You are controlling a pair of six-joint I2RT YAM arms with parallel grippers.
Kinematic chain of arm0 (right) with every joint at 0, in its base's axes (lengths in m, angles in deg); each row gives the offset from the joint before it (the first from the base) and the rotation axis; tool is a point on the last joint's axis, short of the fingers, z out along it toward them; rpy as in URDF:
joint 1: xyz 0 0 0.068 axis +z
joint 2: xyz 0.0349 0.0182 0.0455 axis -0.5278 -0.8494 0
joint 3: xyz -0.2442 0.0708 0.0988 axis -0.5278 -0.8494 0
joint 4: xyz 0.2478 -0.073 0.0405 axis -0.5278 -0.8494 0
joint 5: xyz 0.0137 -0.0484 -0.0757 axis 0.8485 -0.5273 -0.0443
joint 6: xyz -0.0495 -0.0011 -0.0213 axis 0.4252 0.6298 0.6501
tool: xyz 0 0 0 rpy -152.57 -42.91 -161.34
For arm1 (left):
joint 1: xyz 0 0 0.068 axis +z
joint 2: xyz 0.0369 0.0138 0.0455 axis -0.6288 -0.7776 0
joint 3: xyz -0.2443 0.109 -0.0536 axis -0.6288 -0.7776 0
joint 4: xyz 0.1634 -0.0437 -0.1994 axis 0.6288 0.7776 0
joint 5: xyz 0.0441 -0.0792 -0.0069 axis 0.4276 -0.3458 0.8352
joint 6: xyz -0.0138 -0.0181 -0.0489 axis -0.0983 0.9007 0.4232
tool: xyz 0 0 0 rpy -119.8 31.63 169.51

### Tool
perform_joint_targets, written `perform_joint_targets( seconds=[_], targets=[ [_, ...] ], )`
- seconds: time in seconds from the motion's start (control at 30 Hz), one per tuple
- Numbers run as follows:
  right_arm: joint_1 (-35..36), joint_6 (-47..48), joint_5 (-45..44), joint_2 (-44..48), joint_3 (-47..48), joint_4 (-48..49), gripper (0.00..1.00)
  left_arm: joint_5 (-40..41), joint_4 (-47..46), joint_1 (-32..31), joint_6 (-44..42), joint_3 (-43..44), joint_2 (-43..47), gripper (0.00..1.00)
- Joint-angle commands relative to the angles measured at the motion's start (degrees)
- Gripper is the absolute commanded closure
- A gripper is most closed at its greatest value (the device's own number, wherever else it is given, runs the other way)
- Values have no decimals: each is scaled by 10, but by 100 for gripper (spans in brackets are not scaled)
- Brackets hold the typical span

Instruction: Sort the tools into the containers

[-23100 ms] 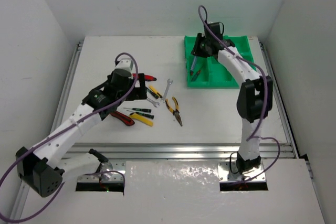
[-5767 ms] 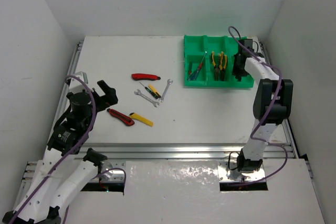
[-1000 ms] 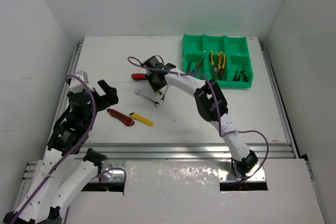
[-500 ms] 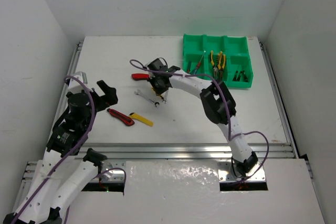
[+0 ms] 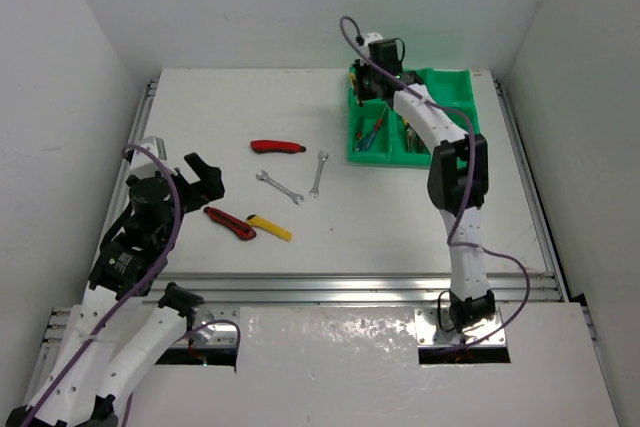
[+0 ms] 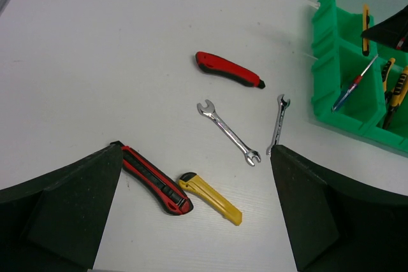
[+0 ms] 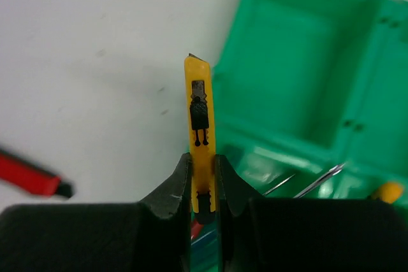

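Note:
My right gripper (image 5: 366, 82) is shut on a small yellow utility knife (image 7: 199, 119), held above the far left corner of the green six-compartment tray (image 5: 455, 152). The tray (image 7: 293, 93) shows its far left compartment bare; the near left one holds screwdrivers (image 5: 372, 132), the near middle one yellow pliers (image 5: 412, 137). On the table lie a red knife (image 5: 277, 147), two silver wrenches (image 5: 278, 187) (image 5: 318, 172), a red-and-black knife (image 5: 230, 223) and a yellow knife (image 5: 270, 228). My left gripper (image 5: 205, 175) is open and empty, left of these tools, above the table (image 6: 196, 150).
The table is ringed by an aluminium rail (image 5: 350, 287) at its near edge and white walls on three sides. In the left wrist view the red-and-black knife (image 6: 153, 179) and yellow knife (image 6: 210, 198) lie between my fingers (image 6: 64, 208), with the wrenches (image 6: 228, 133) beyond.
My right gripper has lifted the small yellow knife from the group of tools and carried it right and away to the tray's far left corner. The left arm has moved up and to the left.

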Motion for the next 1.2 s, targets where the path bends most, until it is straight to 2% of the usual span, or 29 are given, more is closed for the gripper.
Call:
perform_joint_targets(
  seconds=[0.0,0.07,0.27,0.47,0.5,0.57,0.6,0.63,0.73,0.77,0.83,0.9,1.0,1.03,1.13,1.17],
  targets=[
    [-24,27,20,-54,81,30,92,-3,-24,7,-8,2,-1,0],
    [-44,25,31,-67,106,41,91,-5,-23,6,-7,1,-2,0],
    [-75,47,31,-60,91,108,91,-10,-26,6,-8,1,-10,0],
    [-94,66,39,-117,140,114,86,-25,-29,6,-13,0,-21,0],
    [-95,67,38,-117,135,123,83,-27,-31,6,-15,-1,-21,0],
    [-96,76,37,-121,121,149,66,-31,-31,6,-16,0,-27,0],
    [-96,75,35,-125,123,152,56,-33,-32,6,-17,-1,-28,0],
    [-95,78,35,-139,145,152,40,-34,-32,7,-17,-1,-29,0],
    [-94,87,28,-150,187,128,18,-38,-34,6,-18,-2,-33,0],
    [-92,87,27,-139,182,127,16,-38,-33,7,-18,-2,-34,0],
    [-84,89,34,-100,138,125,16,-41,-34,6,-19,0,-35,0],
    [-50,110,35,-12,96,118,16,-37,-33,7,-19,1,-35,0],
    [26,142,24,109,-3,91,16,-8,-23,8,-8,6,-28,0],
    [48,139,25,131,-33,50,16,5,-18,11,-3,9,-21,0],
    [148,89,28,183,-78,-50,20,58,-5,29,17,14,10,0],
    [174,54,-5,192,-98,-62,27,61,-6,34,20,12,22,0]
  ],
)
